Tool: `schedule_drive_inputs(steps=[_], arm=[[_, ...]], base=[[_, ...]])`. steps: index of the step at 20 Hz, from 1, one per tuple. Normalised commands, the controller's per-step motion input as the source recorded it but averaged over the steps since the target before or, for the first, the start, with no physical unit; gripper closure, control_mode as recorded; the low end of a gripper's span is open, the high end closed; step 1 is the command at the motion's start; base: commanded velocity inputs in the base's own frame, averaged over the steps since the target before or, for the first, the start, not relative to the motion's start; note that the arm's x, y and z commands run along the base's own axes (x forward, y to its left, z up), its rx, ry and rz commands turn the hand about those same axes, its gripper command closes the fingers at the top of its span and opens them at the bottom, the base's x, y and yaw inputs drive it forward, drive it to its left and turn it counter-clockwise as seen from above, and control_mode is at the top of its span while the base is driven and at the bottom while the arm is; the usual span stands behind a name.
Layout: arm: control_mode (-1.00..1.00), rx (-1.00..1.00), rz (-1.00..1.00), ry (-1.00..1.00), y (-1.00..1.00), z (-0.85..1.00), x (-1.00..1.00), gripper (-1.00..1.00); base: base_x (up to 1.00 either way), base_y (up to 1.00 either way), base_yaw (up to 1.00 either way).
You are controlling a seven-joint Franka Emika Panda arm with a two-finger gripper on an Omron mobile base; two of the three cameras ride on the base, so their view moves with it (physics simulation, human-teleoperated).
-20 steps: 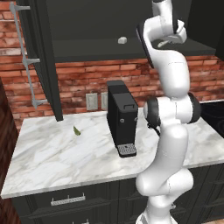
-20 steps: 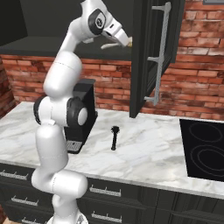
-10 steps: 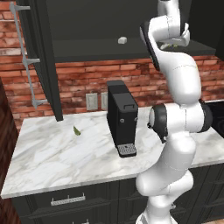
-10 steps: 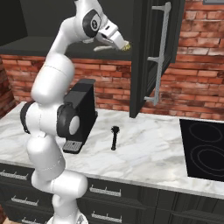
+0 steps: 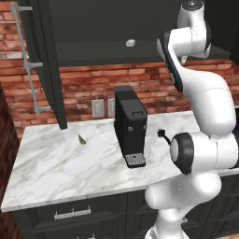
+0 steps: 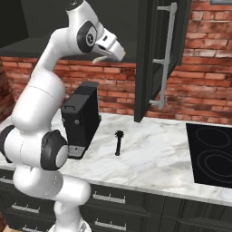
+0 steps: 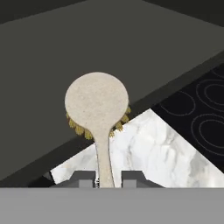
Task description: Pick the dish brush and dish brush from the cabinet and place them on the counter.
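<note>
two brushes: black dish brush (image 6: 118, 142) lying on the marble counter (image 6: 158, 158)
my gripper (image 7: 108, 178): clamped on pale dish brush (image 7: 98, 109) handle, by the open cabinet (image 6: 90, 27)

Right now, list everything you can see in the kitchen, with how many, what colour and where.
dish brush, held: one, beige head and handle with yellow bristles, its handle gripped between the fingers, up by the cabinet shelf.
dish brush, on counter: one, black, lying on the marble right of the coffee machine.
coffee machine: one, black, standing on the counter near the brick wall.
small green item: one, on the counter left of the coffee machine; too small to identify.
small white item: one, on the cabinet shelf.
cabinet doors: two, black, both open.
stove: one, black, set in the counter at right.
counter: one, white marble.
hand: one, shut on the beige brush's handle.
</note>
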Motion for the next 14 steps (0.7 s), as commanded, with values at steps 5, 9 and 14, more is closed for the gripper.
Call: schedule_drive_inputs(steps=[5,9,14], arm=[[-1.00,-0.01,0.14,0.00,0.08,0.06,-0.61,1.00],[-1.00,-0.01,0.11,0.00,0.02,0.10,-0.62,1.00],[-1.00,-0.01,0.11,0.00,0.01,0.03,-0.74,1.00]], base=[[0.00,0.00,0.00],[0.00,0.00,0.00],[0.00,0.00,0.00]])
